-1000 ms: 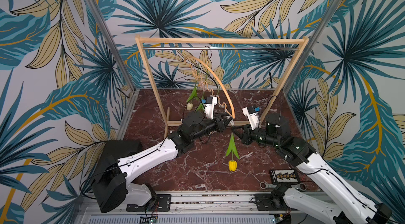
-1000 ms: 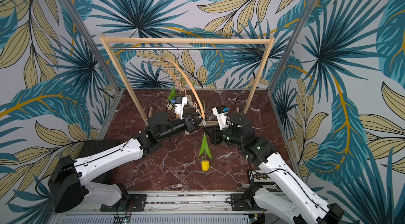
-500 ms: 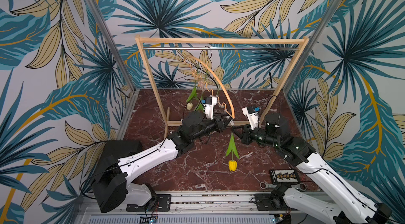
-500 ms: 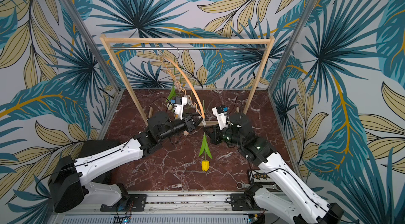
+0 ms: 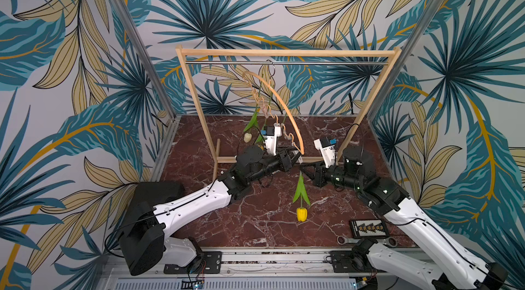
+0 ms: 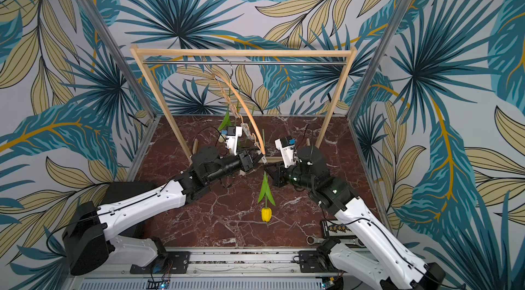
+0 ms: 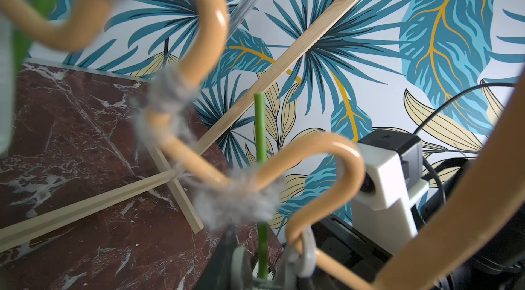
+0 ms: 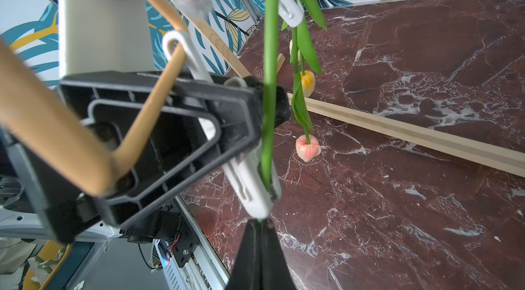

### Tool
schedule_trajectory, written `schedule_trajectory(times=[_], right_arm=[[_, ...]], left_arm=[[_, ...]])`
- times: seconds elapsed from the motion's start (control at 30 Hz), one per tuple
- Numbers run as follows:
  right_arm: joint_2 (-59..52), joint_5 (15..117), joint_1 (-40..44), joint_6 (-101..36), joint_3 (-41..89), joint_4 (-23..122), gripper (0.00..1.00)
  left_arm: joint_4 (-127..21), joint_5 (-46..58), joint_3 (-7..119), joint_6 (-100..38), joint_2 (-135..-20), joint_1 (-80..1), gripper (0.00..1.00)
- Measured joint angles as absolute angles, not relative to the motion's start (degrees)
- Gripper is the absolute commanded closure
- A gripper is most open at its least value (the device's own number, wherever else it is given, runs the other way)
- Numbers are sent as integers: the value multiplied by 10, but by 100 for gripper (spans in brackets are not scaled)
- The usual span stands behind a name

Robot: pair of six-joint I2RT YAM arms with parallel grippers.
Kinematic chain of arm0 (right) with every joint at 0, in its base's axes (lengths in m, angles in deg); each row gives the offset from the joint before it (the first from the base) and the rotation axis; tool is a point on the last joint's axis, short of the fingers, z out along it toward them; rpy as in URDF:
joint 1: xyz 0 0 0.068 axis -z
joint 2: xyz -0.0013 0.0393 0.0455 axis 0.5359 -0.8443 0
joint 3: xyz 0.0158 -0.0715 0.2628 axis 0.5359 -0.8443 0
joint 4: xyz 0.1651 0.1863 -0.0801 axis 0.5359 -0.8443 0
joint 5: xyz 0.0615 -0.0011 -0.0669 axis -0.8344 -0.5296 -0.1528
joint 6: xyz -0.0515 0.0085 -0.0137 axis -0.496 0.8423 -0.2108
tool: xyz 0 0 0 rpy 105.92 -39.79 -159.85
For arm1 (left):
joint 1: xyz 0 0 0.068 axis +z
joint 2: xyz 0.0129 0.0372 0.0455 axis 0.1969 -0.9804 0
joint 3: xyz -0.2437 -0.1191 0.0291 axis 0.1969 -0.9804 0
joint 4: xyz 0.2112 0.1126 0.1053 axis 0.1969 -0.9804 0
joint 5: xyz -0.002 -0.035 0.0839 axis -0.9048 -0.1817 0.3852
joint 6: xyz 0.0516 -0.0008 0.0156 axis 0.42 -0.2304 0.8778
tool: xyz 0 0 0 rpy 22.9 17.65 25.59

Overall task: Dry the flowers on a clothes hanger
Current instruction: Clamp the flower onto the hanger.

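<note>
Not much has moved since a second ago: the clothes hanger (image 5: 283,108) still hangs tilted from the rack rail (image 5: 312,62). Its low end sits between the left tool (image 5: 296,158) and right tool (image 5: 304,168) over the middle of the surface (image 5: 255,231), with the yellow tulip (image 5: 301,214) dangling head-down. Top views hide the grips, but the right wrist view shows the left tool pinching the white peg clip (image 8: 250,186) with the stem (image 8: 268,61) in its mouth, the right tool clamped on that stem just below, and the pink tulip (image 8: 308,148) and orange-yellow tulip (image 8: 308,82) hanging behind.
</note>
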State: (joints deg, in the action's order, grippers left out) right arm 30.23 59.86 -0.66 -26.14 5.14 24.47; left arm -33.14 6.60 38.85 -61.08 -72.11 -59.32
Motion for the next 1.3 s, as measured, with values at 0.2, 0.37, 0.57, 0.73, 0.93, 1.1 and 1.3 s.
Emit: schedule_trajectory(times=[0.2,0.37,0.57,0.73,0.93,1.1,1.3], right_arm=[[303,596,-7,-242,46,258,100],[304,592,-7,-217,29,286,100],[307,592,-7,-205,26,294,100],[313,592,-7,-205,26,295,100],[315,593,-7,-206,26,295,100],[317,597,-7,-206,26,294,100],[320,604,-7,-208,26,293,100]], left_arm=[[-327,69,387,-612,-721,-593,71],[-326,75,382,-613,-721,-593,71],[-320,77,379,-616,-720,-593,64],[-321,80,375,-620,-719,-593,41],[-324,86,369,-621,-713,-593,39],[-336,88,368,-618,-701,-593,31],[-389,80,368,-606,-677,-593,21]])
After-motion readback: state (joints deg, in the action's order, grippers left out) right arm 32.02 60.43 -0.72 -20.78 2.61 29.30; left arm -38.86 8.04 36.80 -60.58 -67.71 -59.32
